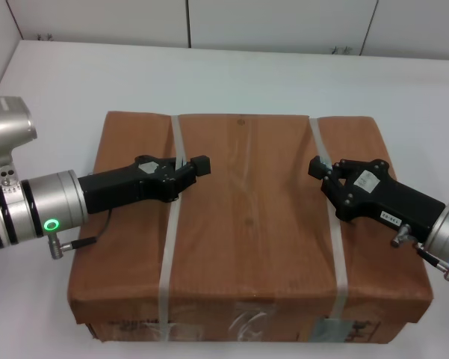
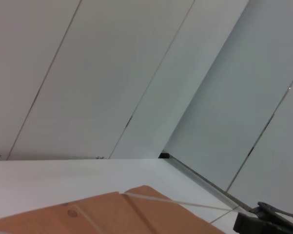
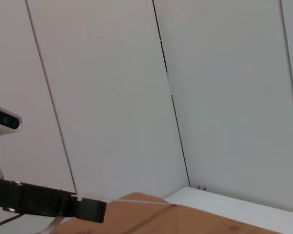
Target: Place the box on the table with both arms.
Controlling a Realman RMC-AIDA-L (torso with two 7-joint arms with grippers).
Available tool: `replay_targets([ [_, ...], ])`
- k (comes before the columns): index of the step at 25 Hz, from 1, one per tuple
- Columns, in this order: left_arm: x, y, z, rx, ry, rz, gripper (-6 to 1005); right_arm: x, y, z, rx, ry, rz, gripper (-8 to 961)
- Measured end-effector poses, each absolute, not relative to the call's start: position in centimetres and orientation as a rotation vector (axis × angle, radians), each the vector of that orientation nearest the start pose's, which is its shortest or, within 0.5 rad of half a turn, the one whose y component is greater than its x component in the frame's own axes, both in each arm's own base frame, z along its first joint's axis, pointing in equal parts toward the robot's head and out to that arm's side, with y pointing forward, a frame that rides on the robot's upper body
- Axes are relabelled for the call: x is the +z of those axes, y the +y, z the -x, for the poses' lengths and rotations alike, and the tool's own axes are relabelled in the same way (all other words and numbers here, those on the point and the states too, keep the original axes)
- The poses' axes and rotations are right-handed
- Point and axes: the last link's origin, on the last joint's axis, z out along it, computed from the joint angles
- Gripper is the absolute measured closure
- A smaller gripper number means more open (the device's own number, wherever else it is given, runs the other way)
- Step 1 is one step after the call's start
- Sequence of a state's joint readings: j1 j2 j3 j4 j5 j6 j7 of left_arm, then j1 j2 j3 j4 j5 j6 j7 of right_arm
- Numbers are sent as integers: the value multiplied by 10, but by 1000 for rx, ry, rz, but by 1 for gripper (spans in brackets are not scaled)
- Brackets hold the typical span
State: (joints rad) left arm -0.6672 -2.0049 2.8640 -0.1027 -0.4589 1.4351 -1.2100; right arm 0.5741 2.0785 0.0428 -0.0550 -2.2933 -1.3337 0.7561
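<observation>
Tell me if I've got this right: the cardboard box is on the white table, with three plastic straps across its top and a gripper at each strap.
Not quite. The head view shows two straps, not three, on the box: the left gripper at one, the right gripper at the other. The rest holds.

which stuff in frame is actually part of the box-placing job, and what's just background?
Part of the job:
- box, with two straps
- table
- left gripper, at the left strap
- right gripper, at the right strap

Just background:
- wall panels behind the table
- nothing else loose visible on the table
</observation>
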Motion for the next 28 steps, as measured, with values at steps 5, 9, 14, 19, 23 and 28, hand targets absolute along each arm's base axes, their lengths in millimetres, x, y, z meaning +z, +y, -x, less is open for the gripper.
replay_targets([
  [5,-43,328,272,-959,-991,2518,978,-70,311,-281,883,617,2385,924],
  [9,-43,328,272,-958,-991,2518,979,-70,312,-281,882,615,2385,923],
  [14,-43,329,273,-951,-991,2512,979,-70,313,-281,875,616,2386,923],
  [19,-48,337,283,-842,-1016,2461,980,-76,320,-280,816,633,2390,923],
  [23,-56,344,291,-733,-1041,2422,980,-86,328,-275,766,649,2405,923],
  [28,-62,353,296,-627,-1043,2395,981,-103,343,-268,635,700,2418,922],
])
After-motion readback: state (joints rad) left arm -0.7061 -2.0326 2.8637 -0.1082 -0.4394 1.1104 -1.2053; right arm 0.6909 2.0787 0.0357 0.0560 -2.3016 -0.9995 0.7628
